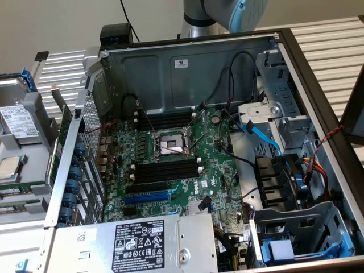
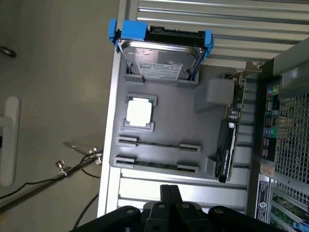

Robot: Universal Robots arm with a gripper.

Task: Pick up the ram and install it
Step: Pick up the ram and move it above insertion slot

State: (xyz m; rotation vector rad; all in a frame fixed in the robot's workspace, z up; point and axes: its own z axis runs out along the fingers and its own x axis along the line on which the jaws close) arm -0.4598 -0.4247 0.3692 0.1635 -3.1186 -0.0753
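arm [image 1: 224,14] stands at the far side of the scene. gripper [image 2: 169,191] faces downward, jaws pressed together, nothing between them.

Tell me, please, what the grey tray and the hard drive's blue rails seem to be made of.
Grey tray: probably plastic, matte; uniform grey, blocky moulded holders. Blue rails: likely plastic, smooth with slight sheen; solid saturated colour, framing the hard drive.
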